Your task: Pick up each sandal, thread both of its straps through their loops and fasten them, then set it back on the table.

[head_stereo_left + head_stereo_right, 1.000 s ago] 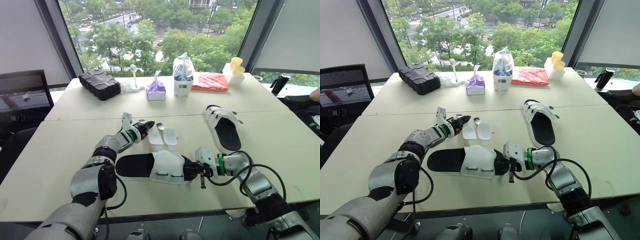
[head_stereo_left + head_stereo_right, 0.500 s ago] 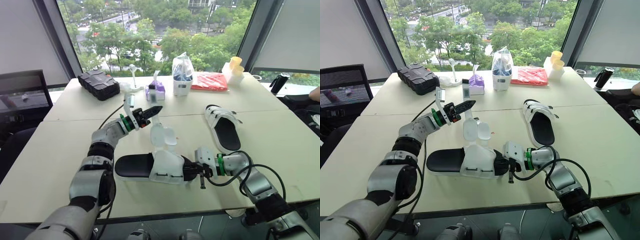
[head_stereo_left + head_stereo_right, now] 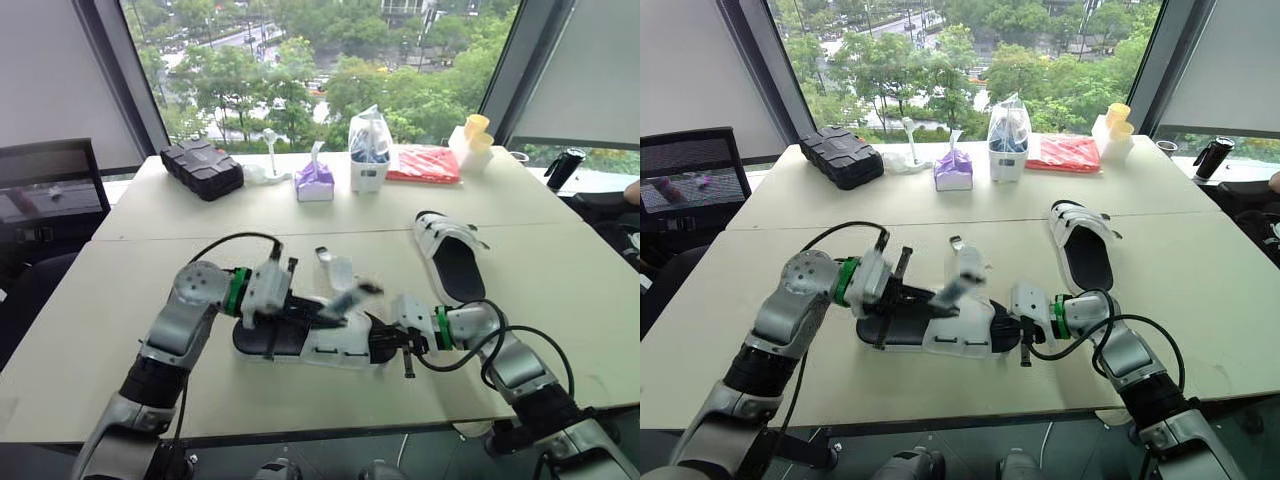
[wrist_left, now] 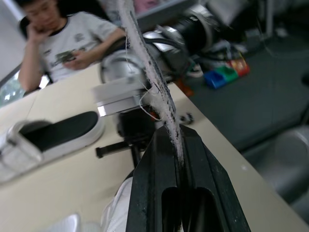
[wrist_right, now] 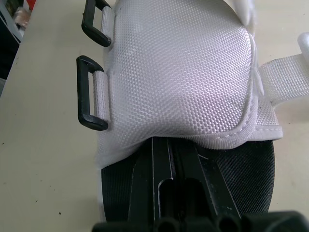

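Now my right gripper (image 3: 385, 345) is clamping the sandal (image 3: 300, 340) by its toe, heel pointing left along the worktop (image 3: 300, 400) edge; my left gripper (image 3: 335, 305) is pinching one strap (image 3: 355, 293).

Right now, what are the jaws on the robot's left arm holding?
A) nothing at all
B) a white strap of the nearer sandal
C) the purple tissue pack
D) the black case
B: in the left wrist view the left jaws are shut on a white strap, and the head views show it drawn across the near sandal.
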Controlling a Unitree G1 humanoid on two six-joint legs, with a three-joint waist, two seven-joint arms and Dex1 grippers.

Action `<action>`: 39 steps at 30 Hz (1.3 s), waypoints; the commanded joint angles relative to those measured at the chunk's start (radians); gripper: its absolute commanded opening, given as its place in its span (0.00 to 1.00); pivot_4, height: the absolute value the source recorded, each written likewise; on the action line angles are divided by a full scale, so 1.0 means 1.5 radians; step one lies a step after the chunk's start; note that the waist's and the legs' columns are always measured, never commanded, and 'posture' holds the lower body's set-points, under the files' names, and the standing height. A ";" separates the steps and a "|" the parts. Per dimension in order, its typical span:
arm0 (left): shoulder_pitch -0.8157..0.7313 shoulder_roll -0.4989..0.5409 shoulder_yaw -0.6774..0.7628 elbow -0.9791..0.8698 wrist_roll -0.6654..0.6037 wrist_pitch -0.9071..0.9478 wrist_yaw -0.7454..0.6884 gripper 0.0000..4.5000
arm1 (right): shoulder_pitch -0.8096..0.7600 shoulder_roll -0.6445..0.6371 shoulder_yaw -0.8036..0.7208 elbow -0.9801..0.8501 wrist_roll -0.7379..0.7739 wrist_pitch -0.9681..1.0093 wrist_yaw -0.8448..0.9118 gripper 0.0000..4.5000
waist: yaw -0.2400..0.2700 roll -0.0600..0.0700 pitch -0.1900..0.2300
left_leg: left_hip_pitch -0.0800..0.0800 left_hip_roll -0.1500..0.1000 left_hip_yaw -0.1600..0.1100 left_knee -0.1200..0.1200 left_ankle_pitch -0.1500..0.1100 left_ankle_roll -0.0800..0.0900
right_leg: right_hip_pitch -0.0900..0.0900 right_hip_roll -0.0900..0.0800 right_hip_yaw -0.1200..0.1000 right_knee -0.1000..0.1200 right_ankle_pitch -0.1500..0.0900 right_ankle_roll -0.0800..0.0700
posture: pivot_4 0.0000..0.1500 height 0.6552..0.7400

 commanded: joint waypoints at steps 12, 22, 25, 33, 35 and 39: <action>-0.039 0.125 -0.185 0.098 -0.066 -0.424 -0.035 0.48 | -0.010 -0.001 0.043 0.064 -0.038 -0.015 0.031 0.00 | -0.001 0.000 0.000 | 0.000 0.000 0.000 -0.003 0.001 0.002 | -0.002 -0.001 0.000 0.000 0.000 0.000 | 1.00 1.00; -0.019 0.199 -0.115 0.085 -0.053 -0.402 -0.005 1.00 | -0.020 -0.003 0.044 0.082 -0.040 -0.028 0.035 0.00 | -0.002 0.000 -0.001 | 0.000 0.000 0.000 -0.003 0.001 0.002 | -0.002 0.000 -0.001 0.000 0.000 0.001 | 1.00 1.00; 0.023 0.254 -0.079 0.062 -0.072 -0.210 0.067 1.00 | -0.022 -0.004 0.046 0.086 -0.039 -0.033 0.036 0.00 | -0.002 0.000 -0.001 | 0.000 0.000 0.000 -0.003 0.001 0.002 | -0.004 0.000 -0.001 0.001 0.000 0.001 | 1.00 1.00; 0.162 0.363 -0.038 -0.186 -0.413 0.496 0.260 1.00 | -0.021 -0.005 0.050 0.086 -0.039 -0.033 0.039 0.00 | -0.003 -0.001 -0.001 | 0.001 0.000 -0.001 -0.003 0.001 0.003 | -0.004 0.002 -0.001 0.002 -0.001 0.003 | 1.00 1.00; 0.184 0.348 -0.021 -0.209 -0.426 0.537 0.289 1.00 | -0.018 -0.008 0.050 0.080 -0.038 -0.031 0.040 0.00 | -0.002 -0.001 -0.001 | 0.001 0.000 -0.001 -0.004 0.001 0.003 | -0.004 0.002 0.000 0.002 -0.001 0.002 | 1.00 1.00; 0.218 0.306 -0.008 -0.236 -0.449 0.622 0.348 1.00 | -0.014 -0.012 0.050 0.072 -0.036 -0.025 0.042 0.00 | 0.000 -0.001 -0.001 | 0.001 0.000 -0.001 -0.004 0.001 0.002 | -0.004 0.001 0.000 0.001 -0.001 0.002 | 1.00 1.00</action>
